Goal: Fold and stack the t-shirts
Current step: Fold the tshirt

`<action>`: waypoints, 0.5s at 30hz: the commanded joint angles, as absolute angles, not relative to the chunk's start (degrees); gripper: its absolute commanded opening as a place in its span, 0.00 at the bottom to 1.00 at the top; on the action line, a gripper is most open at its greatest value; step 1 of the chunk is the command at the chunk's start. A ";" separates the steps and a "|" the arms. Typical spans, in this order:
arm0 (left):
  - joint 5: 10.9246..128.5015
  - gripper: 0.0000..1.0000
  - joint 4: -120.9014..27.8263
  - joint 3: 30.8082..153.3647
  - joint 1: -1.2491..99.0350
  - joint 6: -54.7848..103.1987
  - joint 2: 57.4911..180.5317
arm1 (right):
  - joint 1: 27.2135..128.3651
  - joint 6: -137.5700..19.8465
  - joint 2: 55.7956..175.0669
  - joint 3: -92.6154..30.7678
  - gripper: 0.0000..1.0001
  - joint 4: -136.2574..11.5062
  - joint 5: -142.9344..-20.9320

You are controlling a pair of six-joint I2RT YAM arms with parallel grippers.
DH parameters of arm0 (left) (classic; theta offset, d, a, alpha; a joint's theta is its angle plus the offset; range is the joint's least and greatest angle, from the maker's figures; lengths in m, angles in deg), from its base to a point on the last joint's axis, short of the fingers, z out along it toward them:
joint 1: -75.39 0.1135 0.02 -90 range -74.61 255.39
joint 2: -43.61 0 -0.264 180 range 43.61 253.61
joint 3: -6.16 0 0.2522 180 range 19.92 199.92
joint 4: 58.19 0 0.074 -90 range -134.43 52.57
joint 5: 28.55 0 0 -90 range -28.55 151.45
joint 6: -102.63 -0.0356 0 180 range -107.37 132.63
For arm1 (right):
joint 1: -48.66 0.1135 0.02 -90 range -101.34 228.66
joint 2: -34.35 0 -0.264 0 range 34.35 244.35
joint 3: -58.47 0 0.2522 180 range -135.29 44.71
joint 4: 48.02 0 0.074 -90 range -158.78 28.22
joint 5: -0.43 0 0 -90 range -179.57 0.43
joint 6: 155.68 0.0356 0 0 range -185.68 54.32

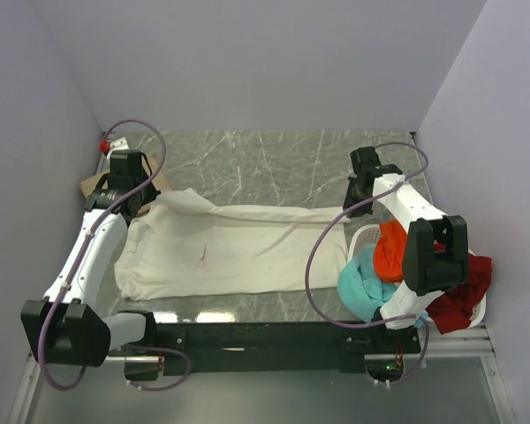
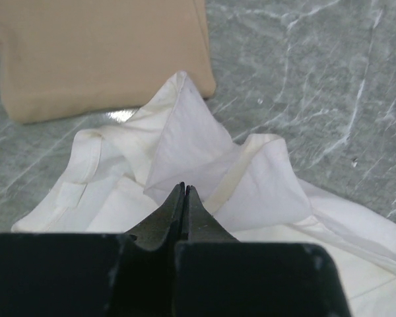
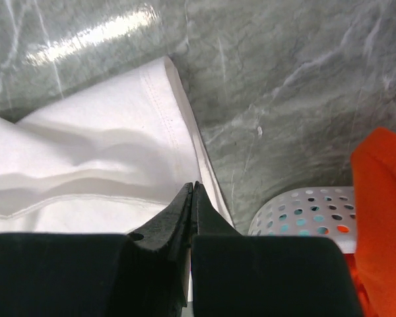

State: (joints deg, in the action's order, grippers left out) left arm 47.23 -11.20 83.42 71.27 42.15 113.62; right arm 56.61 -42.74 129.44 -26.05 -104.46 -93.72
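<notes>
My left hand (image 2: pixel 185 188) is pressed together on a bunched corner of the cream-white shirt (image 2: pixel 185 145), and the folds of cloth run in toward my fingertips there. My right hand (image 3: pixel 193 188) is pressed together too, pinching the opposite end of the same shirt right at its stitched edge. From above, the shirt lies spread across the middle of the grey marbled table (image 1: pixel 265 168), its far edge drawn into a long fold running from one hand to the other. Just beyond my left hand a tan shirt (image 2: pixel 99 53) lies folded flat on the table, its near corner touching or slightly overlapping the white cloth. Near my right hand stands a white basket (image 3: pixel 297 211) with round holes in its wall. An orange shirt (image 1: pixel 390 252) is heaped in it, a teal shirt (image 1: pixel 362 283) spills over its left side, and a dark red shirt (image 1: pixel 464 296) hangs over its right rim.
</notes>
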 commanded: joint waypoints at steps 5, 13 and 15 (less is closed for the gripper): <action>44.40 0.00 -4.45 79.69 71.09 46.55 106.99 | 58.42 -41.77 125.32 -21.65 0.00 -104.06 -97.22; 43.17 0.00 0.30 78.98 71.08 48.75 101.53 | 58.77 -42.03 124.17 -19.72 0.00 -104.58 -99.15; 43.00 0.00 1.79 78.37 71.09 49.54 100.74 | 58.94 -42.21 124.17 -19.63 0.00 -104.67 -99.33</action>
State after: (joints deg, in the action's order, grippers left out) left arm 44.79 -0.88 79.14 71.19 47.74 102.37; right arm 58.47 -42.37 127.10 -20.37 -104.67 -96.99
